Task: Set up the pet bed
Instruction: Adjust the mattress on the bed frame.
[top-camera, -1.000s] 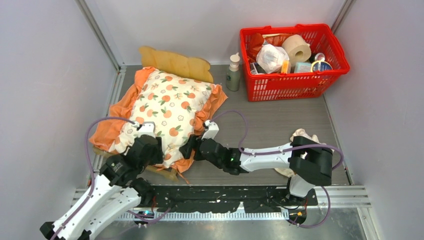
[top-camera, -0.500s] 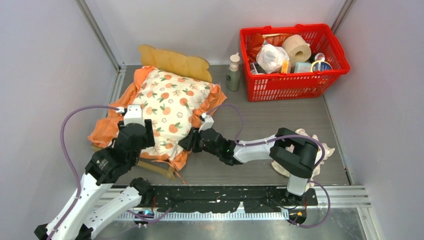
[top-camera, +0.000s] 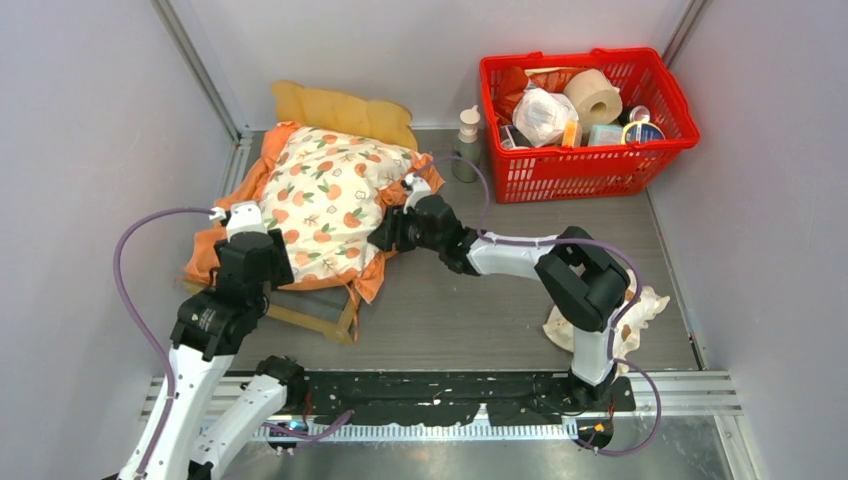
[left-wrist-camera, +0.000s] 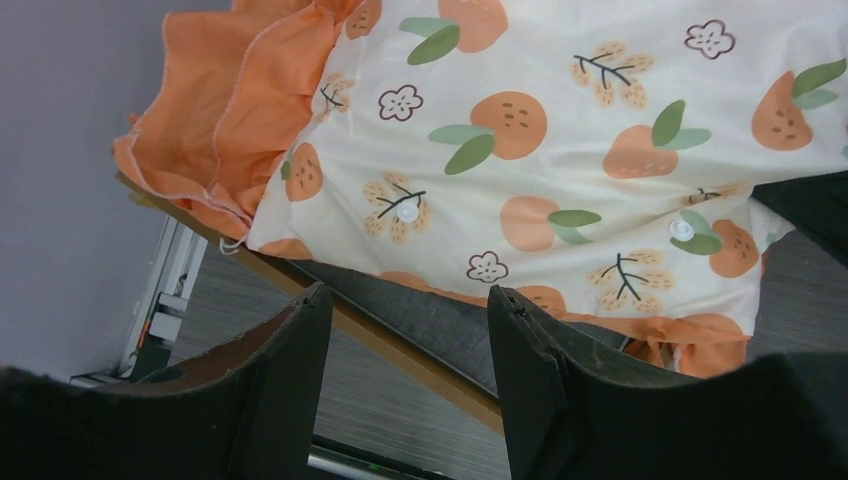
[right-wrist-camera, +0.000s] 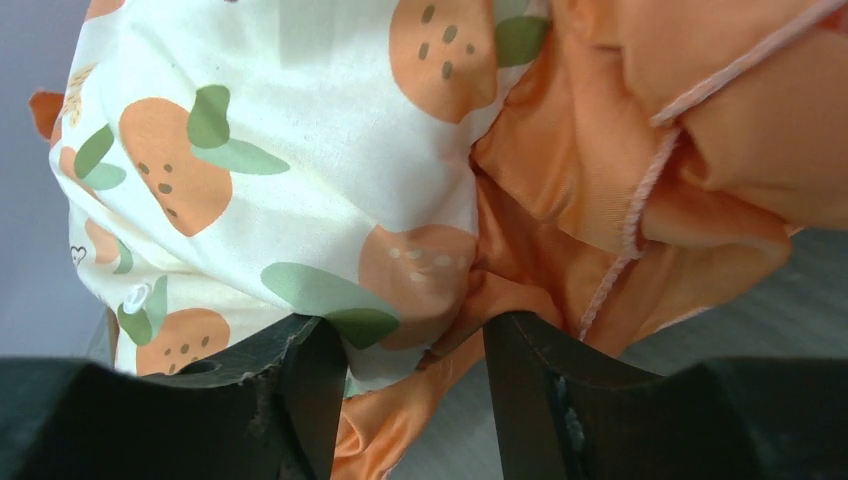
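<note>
The pet bed (top-camera: 305, 322) is a light-wood frame at the left, with its wavy headboard (top-camera: 340, 112) at the back; in the left wrist view its near rail and dark-grey base (left-wrist-camera: 440, 315) show. A cream orange-print cushion (top-camera: 330, 195) with orange ruffles lies on it. My right gripper (top-camera: 385, 230) is partly closed on the cushion's right edge, with cream cloth and ruffle (right-wrist-camera: 420, 290) pinched between the fingers (right-wrist-camera: 410, 335). My left gripper (top-camera: 258, 245) is open at the cushion's near-left side, with nothing between its fingers (left-wrist-camera: 405, 300).
A red basket (top-camera: 585, 165) full of household items stands at the back right, with a pump bottle (top-camera: 466, 145) left of it. A small cream frilled pillow (top-camera: 645, 305) lies by the right arm's base. Grey walls close in on both sides.
The right gripper closed on the cushion's edge and carried it toward the headboard, uncovering the frame's near rail. The left arm swung left and back, and its jaws opened a little.
</note>
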